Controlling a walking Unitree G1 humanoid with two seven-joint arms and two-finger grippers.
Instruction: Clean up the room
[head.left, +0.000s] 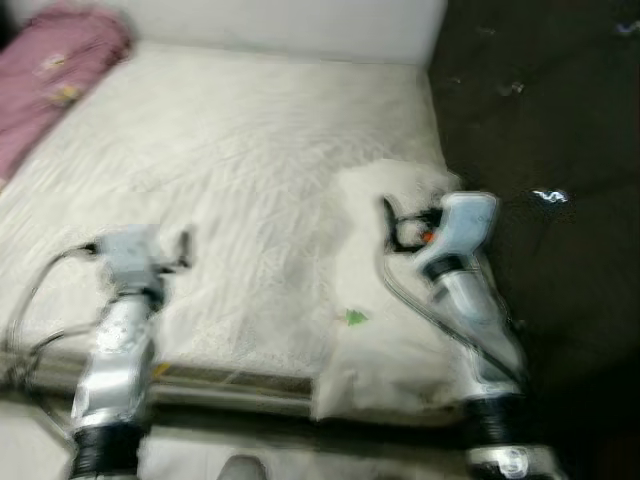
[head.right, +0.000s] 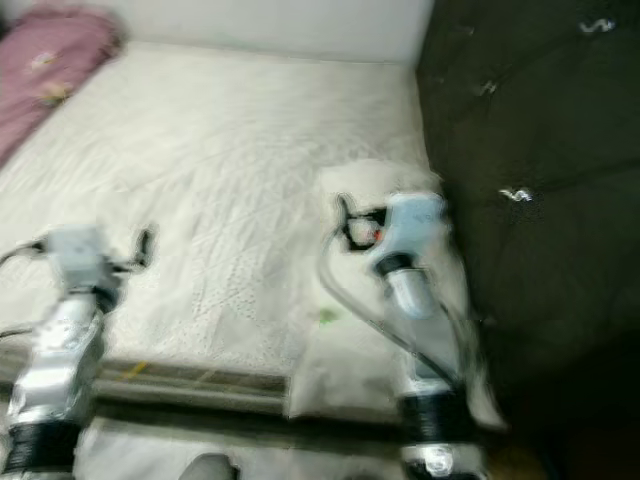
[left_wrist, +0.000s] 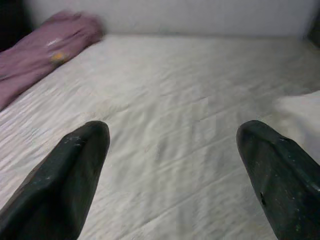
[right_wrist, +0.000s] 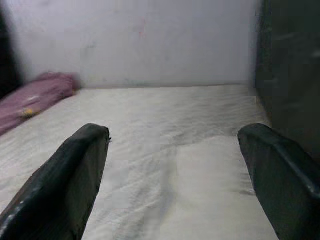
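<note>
Pillow (head.left: 400, 340) on bed (head.left: 230, 170), 2 hands spread wide

A mattress (head.left: 250, 180) lies before me, running back to a wall (head.left: 300, 20). A blanket (head.left: 50, 70) sits on its far left corner. A pillow (head.left: 400, 330) lies on its near right side, beside a headboard (head.left: 540, 150) on the right.

A white pillow (head.left: 400, 330) is laid flat at the near right corner of the bare white mattress (head.left: 240, 180), hanging slightly over the edge. A small green mark can be seen on it, though it's blurry. A pink blanket (head.left: 50, 70) is bunched at the far left corner.
</note>
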